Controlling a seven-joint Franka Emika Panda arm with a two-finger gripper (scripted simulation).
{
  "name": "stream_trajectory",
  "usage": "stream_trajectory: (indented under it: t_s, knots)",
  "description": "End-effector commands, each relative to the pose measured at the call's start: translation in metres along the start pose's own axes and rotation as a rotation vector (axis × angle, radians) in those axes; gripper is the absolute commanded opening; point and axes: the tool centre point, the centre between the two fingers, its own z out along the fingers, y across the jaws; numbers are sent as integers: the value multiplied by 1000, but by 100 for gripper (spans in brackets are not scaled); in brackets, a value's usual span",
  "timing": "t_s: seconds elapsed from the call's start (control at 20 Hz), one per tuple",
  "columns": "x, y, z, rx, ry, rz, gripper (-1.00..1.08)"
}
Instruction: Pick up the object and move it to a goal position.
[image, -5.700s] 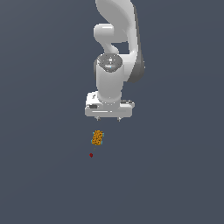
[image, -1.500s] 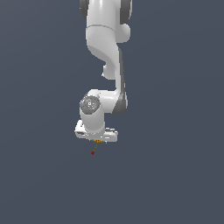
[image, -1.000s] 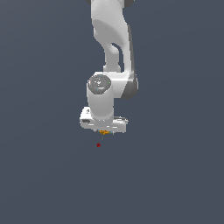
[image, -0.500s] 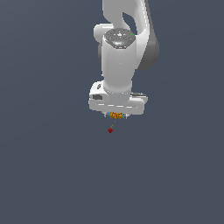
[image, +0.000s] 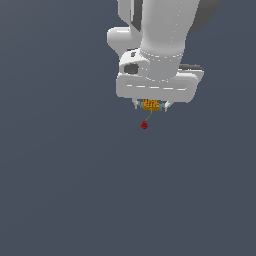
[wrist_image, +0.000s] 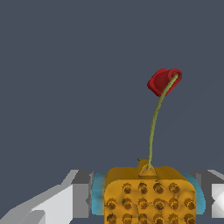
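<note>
The object (image: 151, 104), a small orange-yellow speckled block with teal edges, is gripped between the fingers of my white gripper (image: 151, 106), which is shut on it and holds it off the ground. Its red flower (image: 144, 125), a tiny dark-red dot, shows just below the block, slightly to the exterior view's left. A thin green line runs from block to dot. In the wrist view the block (wrist_image: 148, 194) fills the space between my grey fingers (wrist_image: 81, 192), and the red dot (wrist_image: 164, 81) lies ahead, joined to it by the green line.
Only a plain dark grey-blue ground (image: 60, 190) surrounds the arm. The white arm body (image: 160, 55) hides what lies behind it.
The gripper, shut on the block, has moved up and to the exterior view's right and looks larger. The red dot has shifted the same way in the picture, staying just below the block.
</note>
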Motion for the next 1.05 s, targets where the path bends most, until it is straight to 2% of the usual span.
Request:
stream_trajectory:
  t_s: [0.0, 0.45, 1.0]
  knots:
    - [-4, -12, -27, 0, 0, 0, -100]
    - [-11, -41, -90, 1, 0, 0, -100]
    - [-12, -51, -111, 2, 0, 0, -100]
